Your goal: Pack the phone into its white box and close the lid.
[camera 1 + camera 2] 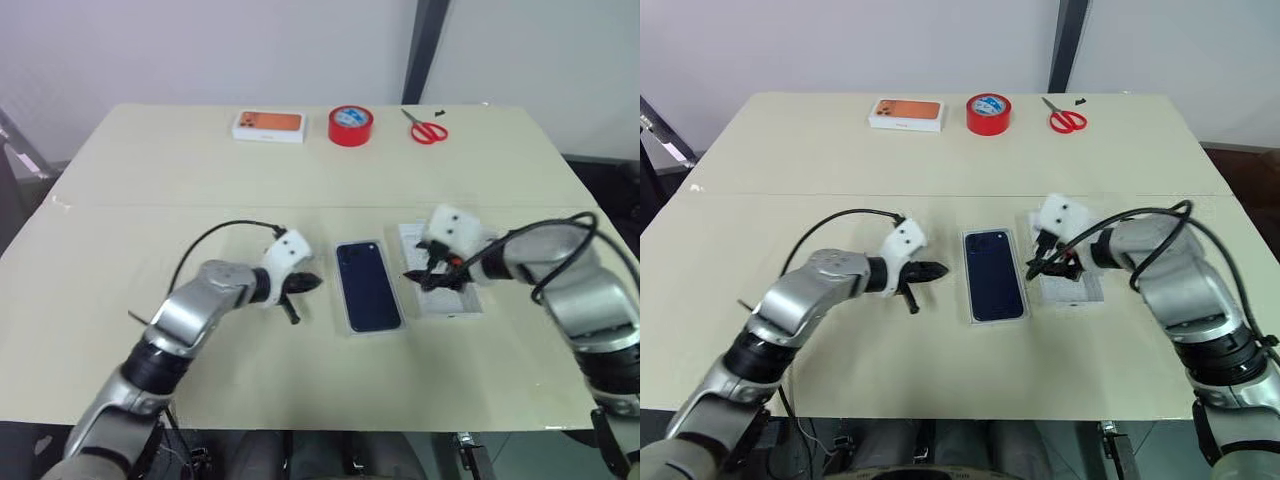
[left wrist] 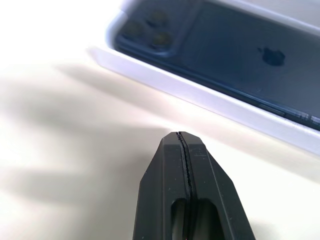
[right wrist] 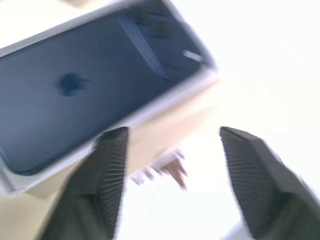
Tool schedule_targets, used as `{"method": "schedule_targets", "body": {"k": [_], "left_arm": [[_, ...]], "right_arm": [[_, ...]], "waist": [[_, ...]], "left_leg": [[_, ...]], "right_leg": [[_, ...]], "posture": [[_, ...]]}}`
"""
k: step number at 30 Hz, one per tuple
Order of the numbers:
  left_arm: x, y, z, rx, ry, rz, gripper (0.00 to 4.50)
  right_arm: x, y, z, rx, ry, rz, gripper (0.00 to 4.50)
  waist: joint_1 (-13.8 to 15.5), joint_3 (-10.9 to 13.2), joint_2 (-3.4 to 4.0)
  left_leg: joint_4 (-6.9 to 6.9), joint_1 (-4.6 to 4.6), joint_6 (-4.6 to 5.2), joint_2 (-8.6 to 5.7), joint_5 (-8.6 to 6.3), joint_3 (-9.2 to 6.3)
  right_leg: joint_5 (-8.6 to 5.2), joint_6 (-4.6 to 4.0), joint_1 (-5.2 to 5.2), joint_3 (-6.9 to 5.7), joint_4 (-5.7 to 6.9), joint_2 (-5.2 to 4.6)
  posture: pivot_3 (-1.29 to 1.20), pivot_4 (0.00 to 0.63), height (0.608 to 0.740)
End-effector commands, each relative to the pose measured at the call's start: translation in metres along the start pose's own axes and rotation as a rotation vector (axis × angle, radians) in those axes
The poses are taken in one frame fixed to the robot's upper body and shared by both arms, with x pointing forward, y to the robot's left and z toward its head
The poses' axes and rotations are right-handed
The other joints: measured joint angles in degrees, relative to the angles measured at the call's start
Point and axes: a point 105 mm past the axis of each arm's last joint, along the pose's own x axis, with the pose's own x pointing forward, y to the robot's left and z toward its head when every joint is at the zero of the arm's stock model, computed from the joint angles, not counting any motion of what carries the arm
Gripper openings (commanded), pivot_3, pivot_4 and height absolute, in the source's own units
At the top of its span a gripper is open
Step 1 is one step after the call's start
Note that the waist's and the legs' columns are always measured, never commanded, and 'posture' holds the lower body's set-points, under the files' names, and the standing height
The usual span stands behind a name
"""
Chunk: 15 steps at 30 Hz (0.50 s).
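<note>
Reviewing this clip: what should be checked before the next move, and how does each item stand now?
1. Phone lies flat inside the white box: ok.
2. Left gripper shut, beside the box wall and not touching it: ok.
3. Right gripper open and empty: ok.
4. Right gripper is above the flat white piece beside the box: ok.
5. That white piece is the lid: cannot tell.
6. Lid closed over the phone: not ok, the phone's back is uncovered.
</note>
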Motion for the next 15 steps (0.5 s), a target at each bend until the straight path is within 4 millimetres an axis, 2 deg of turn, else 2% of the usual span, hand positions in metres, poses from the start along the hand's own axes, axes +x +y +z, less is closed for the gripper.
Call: {"method": "schedule_targets", "body": {"k": [1, 3, 8, 11, 14, 15], "left_arm": [[-0.017, -0.001, 0.017, 0.146, -0.136, 0.004, 0.0], [-0.025, -0.005, 0.019, 0.209, -0.185, -0.007, 0.0], [-0.042, -0.018, 0.024, 0.204, -0.31, -0.081, 0.0], [-0.047, -0.02, 0.022, 0.198, -0.317, -0.094, 0.0], [-0.049, -0.017, 0.021, 0.196, -0.316, -0.08, 0.0], [-0.049, -0.017, 0.021, 0.196, -0.316, -0.077, 0.0]], "right_arm": [[0.001, 0.0, -0.004, 0.179, 0.02, -0.03, 2.84], [0.006, 0.003, -0.009, 0.253, 0.044, -0.045, 2.84], [0.017, 0.01, -0.008, 0.384, 0.058, -0.064, 2.84], [0.022, 0.013, -0.01, 0.413, 0.076, -0.09, 2.84], [0.026, 0.012, -0.012, 0.443, 0.088, -0.131, 1.55], [0.026, 0.012, -0.011, 0.448, 0.088, -0.134, 0.96]], "waist": [[0.1, 0.0, 0.01], [0.1, 0.0, 0.01], [0.1, 0.0, 0.02], [0.0, 0.0, 0.03], [0.0, 0.0, 0.03], [0.0, 0.0, 0.03]], "left_leg": [[0.0, -0.01, 0.0, 0.0, 0.0, 0.0], [-0.01, -0.02, 0.0, 0.0, 0.0, 0.0], [-0.02, -0.05, 0.0, -0.01, 0.0, 0.02], [-0.02, -0.05, 0.01, -0.01, -0.01, 0.02], [-0.02, -0.05, 0.01, -0.01, -0.01, 0.02], [-0.02, -0.05, 0.01, -0.01, -0.01, 0.02]], "right_leg": [[0.0, 0.0, 0.0, 0.0, 0.0, -0.01], [0.0, 0.0, -0.01, 0.0, -0.01, -0.02], [0.0, 0.0, -0.05, 0.0, -0.02, -0.07], [0.0, 0.0, -0.05, -0.01, -0.01, -0.06], [0.0, 0.0, -0.05, 0.0, 0.0, -0.05], [0.0, 0.0, -0.05, -0.01, 0.0, -0.04]], "posture": [[0.0, 0.15, 0.733], [0.0, 0.15, 0.733], [0.0, 0.15, 0.733], [0.0, 0.15, 0.733], [0.0, 0.15, 0.733], [0.0, 0.15, 0.733]]}}
